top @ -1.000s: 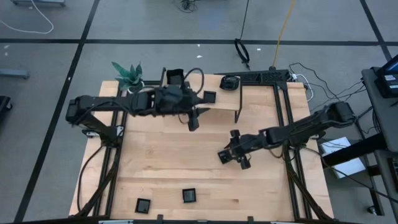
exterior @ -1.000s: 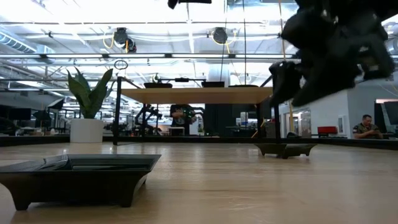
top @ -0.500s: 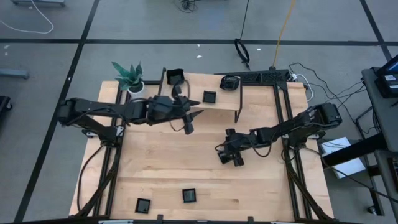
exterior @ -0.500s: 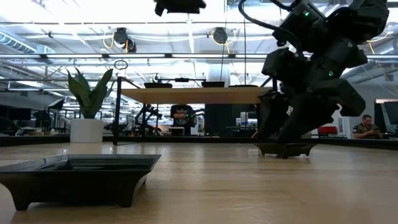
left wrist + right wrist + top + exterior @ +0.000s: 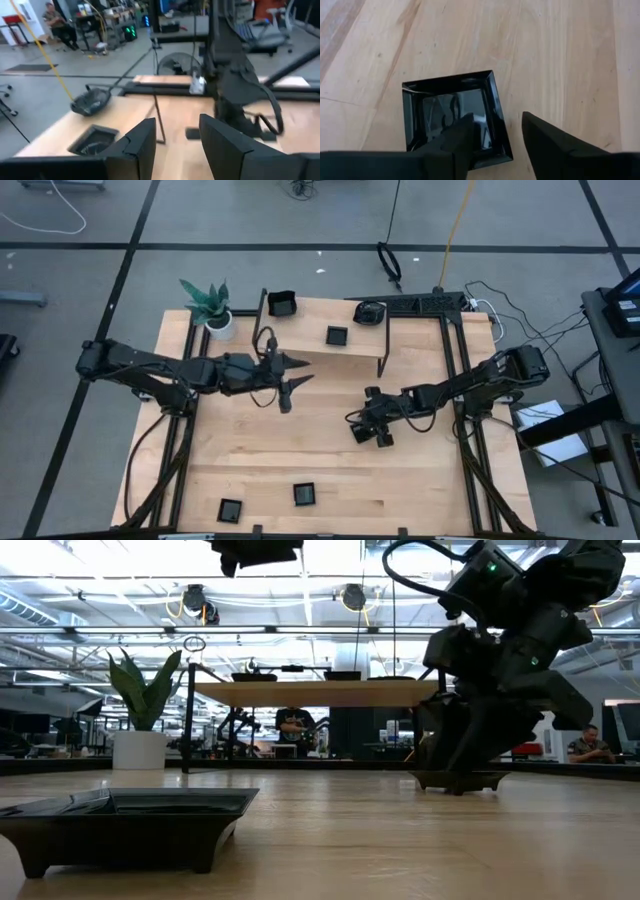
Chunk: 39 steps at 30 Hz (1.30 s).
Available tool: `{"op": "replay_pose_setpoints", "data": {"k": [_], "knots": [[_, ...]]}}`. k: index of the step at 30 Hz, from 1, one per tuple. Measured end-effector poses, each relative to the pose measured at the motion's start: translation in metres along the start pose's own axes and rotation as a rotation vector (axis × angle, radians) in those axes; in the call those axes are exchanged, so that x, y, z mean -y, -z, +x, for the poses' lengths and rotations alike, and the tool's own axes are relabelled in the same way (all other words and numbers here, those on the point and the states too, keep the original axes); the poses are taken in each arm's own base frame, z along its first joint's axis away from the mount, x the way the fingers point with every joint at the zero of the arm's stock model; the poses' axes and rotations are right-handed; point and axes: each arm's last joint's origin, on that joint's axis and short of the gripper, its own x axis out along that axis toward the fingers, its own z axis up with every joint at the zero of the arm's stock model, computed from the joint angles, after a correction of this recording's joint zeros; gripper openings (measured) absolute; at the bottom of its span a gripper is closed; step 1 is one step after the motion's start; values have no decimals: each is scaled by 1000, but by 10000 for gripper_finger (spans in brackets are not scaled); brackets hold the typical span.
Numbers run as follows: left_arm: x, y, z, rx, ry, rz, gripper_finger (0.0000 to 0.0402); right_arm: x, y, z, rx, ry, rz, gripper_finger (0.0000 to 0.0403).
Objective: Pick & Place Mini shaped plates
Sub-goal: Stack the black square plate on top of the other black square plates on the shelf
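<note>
now the right tool [image 5: 492, 131] straddles a square plate's [image 5: 455, 112] rim, fingers spread.

Table layout, seen from above

I see two plates [image 5: 231, 509] [image 5: 304, 494] at the lower edge, one plate [image 5: 337, 335] at upper centre, the plant [image 5: 208, 302] at upper left.

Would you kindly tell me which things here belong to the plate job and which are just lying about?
Job:
square plate under the right claw
plate on the shelf
two plates at the near edge
plate at the far corner

Lying about:
potted plant
wooden shelf
</note>
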Motion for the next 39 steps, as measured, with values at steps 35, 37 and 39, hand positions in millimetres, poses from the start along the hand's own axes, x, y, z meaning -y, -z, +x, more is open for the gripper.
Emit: {"op": "replay_pose_setpoints", "data": {"k": [35,37,39], "knots": [[17,-1,-6,9,61,24,152,12,-39,-45,186,45,-26,0],[17,-1,-7,9,62,25,152,16,-52,-57,206,54,-12,0],[17,0,-7,4,62,27,152,23,-68,-68,224,71,1,0]]}}
